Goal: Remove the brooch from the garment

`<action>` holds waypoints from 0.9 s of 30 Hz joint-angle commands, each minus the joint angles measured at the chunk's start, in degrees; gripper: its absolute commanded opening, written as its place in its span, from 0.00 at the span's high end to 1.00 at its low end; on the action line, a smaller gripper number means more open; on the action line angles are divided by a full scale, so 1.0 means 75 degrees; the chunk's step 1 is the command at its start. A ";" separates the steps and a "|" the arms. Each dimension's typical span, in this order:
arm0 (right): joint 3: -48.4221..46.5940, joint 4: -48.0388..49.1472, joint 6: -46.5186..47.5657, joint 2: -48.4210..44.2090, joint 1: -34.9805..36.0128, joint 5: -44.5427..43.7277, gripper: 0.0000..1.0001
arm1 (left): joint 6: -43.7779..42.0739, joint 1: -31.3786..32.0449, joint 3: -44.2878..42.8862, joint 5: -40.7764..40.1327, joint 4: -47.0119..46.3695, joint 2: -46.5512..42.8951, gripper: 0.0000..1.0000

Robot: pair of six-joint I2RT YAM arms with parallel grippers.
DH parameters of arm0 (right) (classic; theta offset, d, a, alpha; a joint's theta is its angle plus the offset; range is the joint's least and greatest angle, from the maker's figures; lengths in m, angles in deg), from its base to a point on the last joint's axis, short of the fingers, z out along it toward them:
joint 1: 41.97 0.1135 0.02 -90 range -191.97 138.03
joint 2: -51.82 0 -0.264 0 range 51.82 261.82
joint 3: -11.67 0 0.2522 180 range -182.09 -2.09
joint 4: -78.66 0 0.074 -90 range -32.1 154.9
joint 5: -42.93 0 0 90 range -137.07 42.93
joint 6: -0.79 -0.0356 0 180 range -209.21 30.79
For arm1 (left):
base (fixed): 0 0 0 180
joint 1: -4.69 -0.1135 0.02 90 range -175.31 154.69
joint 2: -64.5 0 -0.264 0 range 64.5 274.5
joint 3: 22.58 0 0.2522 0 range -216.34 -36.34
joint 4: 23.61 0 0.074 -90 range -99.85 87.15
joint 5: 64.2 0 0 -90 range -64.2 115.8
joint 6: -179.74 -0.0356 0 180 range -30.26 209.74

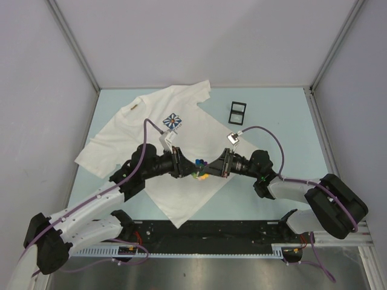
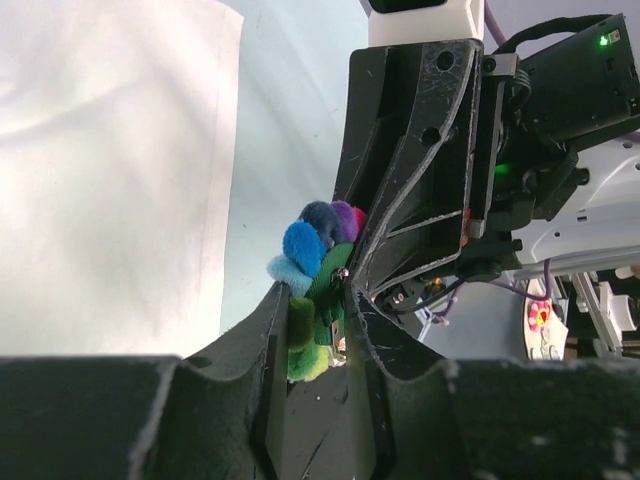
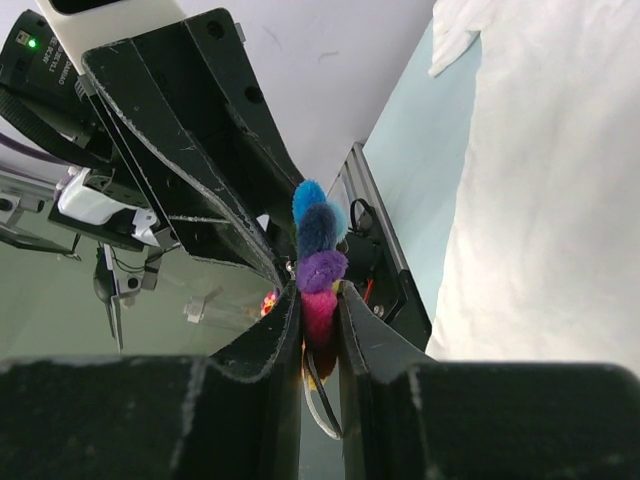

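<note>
The brooch [image 1: 201, 175], a cluster of coloured pom-poms, hangs between my two grippers above the lower part of the garment [image 1: 139, 133], a white T-shirt spread flat with a blue-and-white flower emblem [image 1: 173, 121]. My left gripper [image 1: 192, 169] comes in from the left. Its jaws are narrow around the green pom-poms of the brooch [image 2: 310, 250]. My right gripper [image 3: 320, 295] faces it from the right, shut on the pink pom-pom of the brooch [image 3: 320, 255]. A thin wire loop hangs below that grip. No cloth clings to the brooch in the wrist views.
A small black two-pane frame [image 1: 237, 112] lies on the pale blue table right of the shirt's sleeve. A black rail [image 1: 205, 238] runs along the near edge between the arm bases. Grey walls close in the table on three sides.
</note>
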 commanded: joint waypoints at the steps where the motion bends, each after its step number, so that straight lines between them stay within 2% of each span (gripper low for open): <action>1: -0.0208 0.0966 -0.0025 0.0112 0.0219 0.0034 1.00 | 0.0393 0.0221 -0.0002 0.1314 -0.0888 0.0276 0.81; 13: -0.0430 0.1165 0.0068 0.0147 0.0348 0.0116 1.00 | 0.0757 0.0221 0.0139 0.2099 -0.1509 0.0651 0.79; 27: -0.0794 0.1048 0.0045 0.0030 0.0337 -0.0060 1.00 | 0.0651 0.0221 0.0127 0.2006 -0.1193 0.0569 0.62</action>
